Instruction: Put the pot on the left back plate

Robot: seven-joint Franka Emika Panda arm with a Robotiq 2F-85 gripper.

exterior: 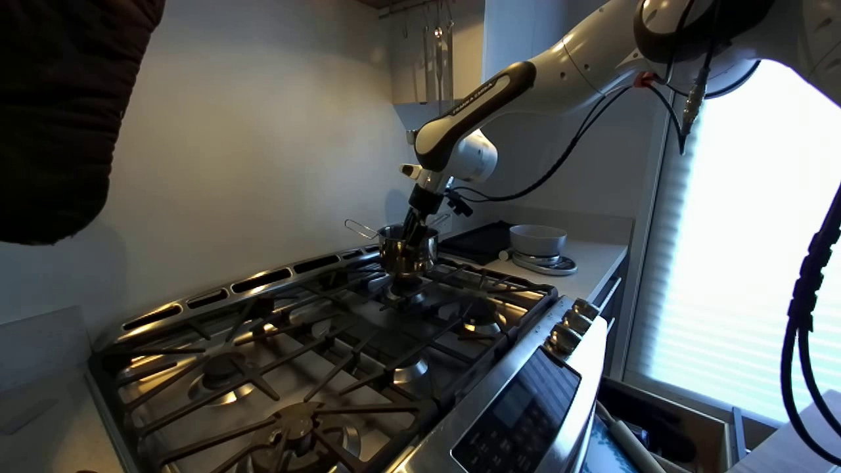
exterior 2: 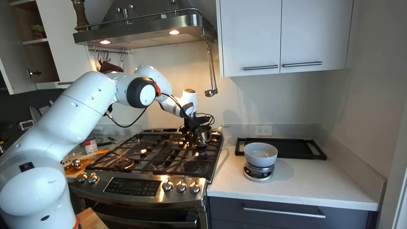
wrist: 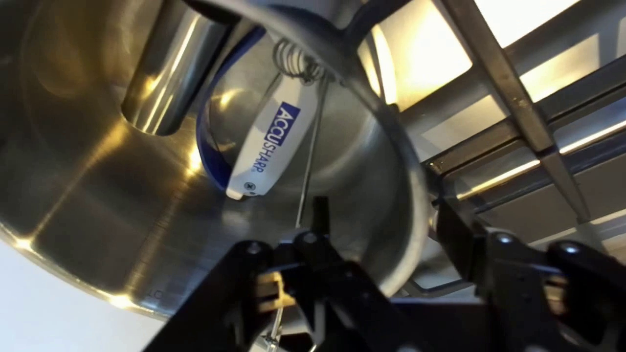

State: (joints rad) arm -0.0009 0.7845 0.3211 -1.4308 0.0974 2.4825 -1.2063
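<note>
The shiny steel pot (exterior: 409,255) is at the right back burner (exterior: 406,289) of the cooktop; it also shows in an exterior view (exterior 2: 203,135). My gripper (exterior: 414,231) points down at its rim. In the wrist view the gripper (wrist: 379,208) is open around the pot's wall (wrist: 415,210): one finger is inside the pot, the other outside, with gaps on both sides. The pot holds a white-and-blue sharpener (wrist: 271,139), a steel cylinder (wrist: 166,78) and wire utensils. The left back plate (exterior: 223,373) lies under bare grate prongs. The pot's side handle can be made out in the exterior views.
Black grates (exterior 2: 159,156) span the stove. A wire handle (exterior: 360,228) sticks out of the pot towards the wall. A white bowl on a scale (exterior 2: 260,156) and a black tray (exterior 2: 292,149) are on the right counter. A dark mitt-like object (exterior: 66,112) hangs at the near left.
</note>
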